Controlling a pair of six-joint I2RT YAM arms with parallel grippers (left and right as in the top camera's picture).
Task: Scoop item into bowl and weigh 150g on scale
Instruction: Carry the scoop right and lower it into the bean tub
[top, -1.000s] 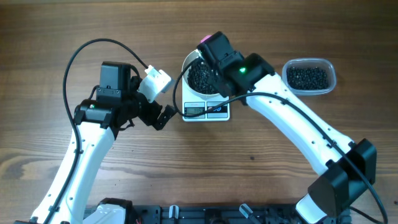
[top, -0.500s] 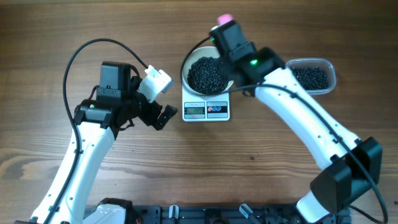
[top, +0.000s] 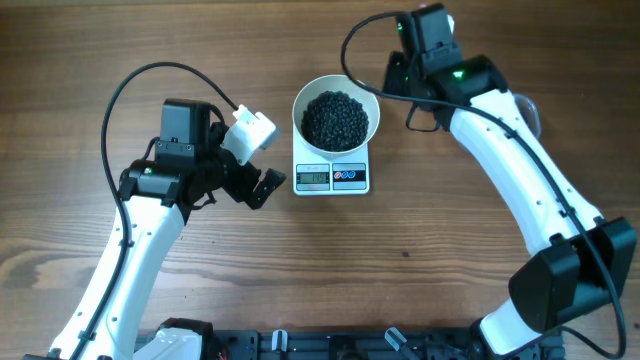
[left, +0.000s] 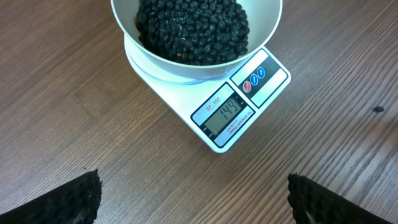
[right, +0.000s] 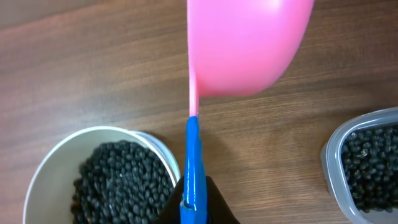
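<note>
Tabletop (top: 420, 300) holds the scale (top: 332, 178), display edge toward the arm bases (top: 300, 345).

We found the white bowl (top: 371, 102) upright on the flat white scale (top: 358, 186), filled with black beans (top: 335, 120); display (left: 227, 116) read 149.

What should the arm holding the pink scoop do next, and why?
Probably dip the pink scoop into the clear container for just a few more beans: the scale reads 149, one short of 150.
</note>
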